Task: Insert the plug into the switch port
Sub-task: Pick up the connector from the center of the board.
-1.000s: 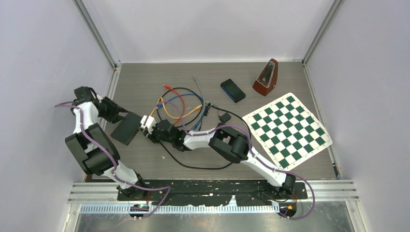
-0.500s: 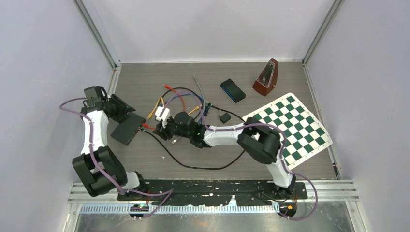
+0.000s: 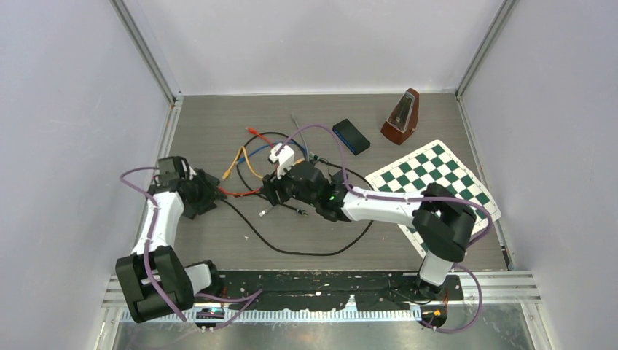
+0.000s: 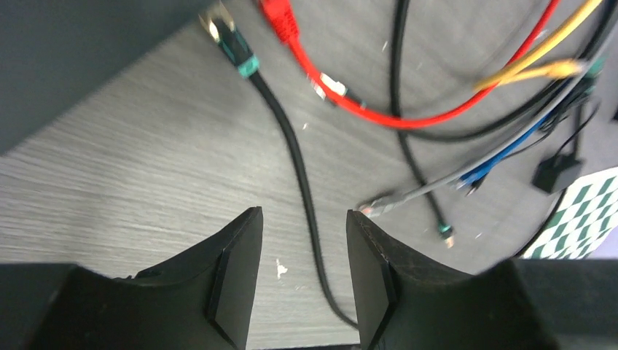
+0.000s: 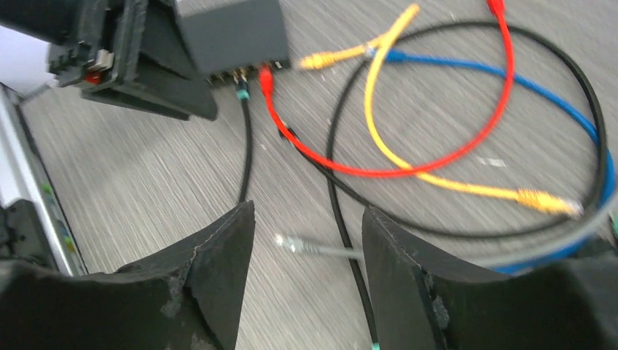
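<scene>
looks light to handle: a small teal-booted plug (image 4: 235, 45) on a thin black cable (image 4: 302, 189), probably stiff in the moulded body but limp and springy behind it, so likely to twist or drag if gripped far back. best pinched across the flat sides of the boot, just behind the tip, keeping off the latch tab, judged brittle. needs only a gentle squeeze, given smooth plastic and so little weight. in looks: gold-glinting clear tip, teal collar, matte black lead curving away over the grey wood-grain table (image 4: 146, 182). lying at the front face of the dark switch (image 5: 226, 33), tip at or in a port; cannot tell whether fully seated. just beside it, a red plug (image 5: 266, 76) at the same face, with a yellow cable (image 5: 437, 182) and a blue cable (image 5: 510, 80) looping further off. left gripper (image 4: 302, 240) hovering above the black cable, jaws apart and nothing between them. right gripper (image 5: 306, 233) likewise spread and empty, over the tangle, facing the switch.
</scene>
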`<state>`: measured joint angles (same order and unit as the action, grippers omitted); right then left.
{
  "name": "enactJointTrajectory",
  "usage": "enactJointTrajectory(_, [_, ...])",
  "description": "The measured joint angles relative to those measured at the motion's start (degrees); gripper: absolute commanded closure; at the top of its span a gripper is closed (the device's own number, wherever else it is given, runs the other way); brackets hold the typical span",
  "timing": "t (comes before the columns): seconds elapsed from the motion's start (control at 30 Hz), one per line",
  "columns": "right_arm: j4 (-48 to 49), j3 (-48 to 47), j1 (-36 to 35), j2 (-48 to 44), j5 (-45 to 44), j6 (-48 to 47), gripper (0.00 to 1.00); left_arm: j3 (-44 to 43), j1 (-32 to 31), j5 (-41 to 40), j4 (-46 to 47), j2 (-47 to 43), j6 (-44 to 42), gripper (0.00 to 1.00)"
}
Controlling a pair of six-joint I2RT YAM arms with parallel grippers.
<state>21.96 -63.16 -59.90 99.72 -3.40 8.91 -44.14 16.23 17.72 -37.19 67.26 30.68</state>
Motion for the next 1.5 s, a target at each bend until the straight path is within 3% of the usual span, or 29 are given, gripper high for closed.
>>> enactJointTrajectory(0.33, [-19.65, 2.95, 3.96, -7.56, -8.39, 4.61, 0.41, 9.38, -10.84, -0.50, -0.04, -11.34, -1.57, 0.49])
enactJointTrajectory(0.67, [-29.42, -0.63, 11.74, -2.60, -13.46, 12.44, 0.44, 9.03, -11.34, 5.01, -0.39, -15.91, -1.60, 0.49])
enactJointTrajectory(0.87, [-31.12, -8.81, 13.42, 3.19, -16.92, 12.48, 0.44, 7.34, -11.69, 10.49, -1.11, -16.02, -3.17, 0.49])
enactJointTrajectory(1.0, [-30.12, -14.84, 15.06, 7.89, -15.61, 8.35, 0.50, 7.28, -12.17, 13.25, -1.16, -17.99, -4.11, 0.49])
enactJointTrajectory(1.17, [-30.82, -28.92, 18.23, 19.32, -14.78, 3.52, 0.51, 6.34, -12.59, 14.97, -1.44, -19.52, -5.79, 0.50])
enactJointTrajectory(1.33, [-33.75, -41.81, 20.74, 30.36, -13.88, 0.20, 0.59, 5.70, -13.66, 16.76, -1.05, -17.79, -6.75, 0.50])
enactJointTrajectory(1.5, [-39.23, -49.59, 22.84, 37.00, -13.88, -0.35, 0.60, 5.70, -14.34, 18.32, -1.01, -17.05, -7.19, 0.50])
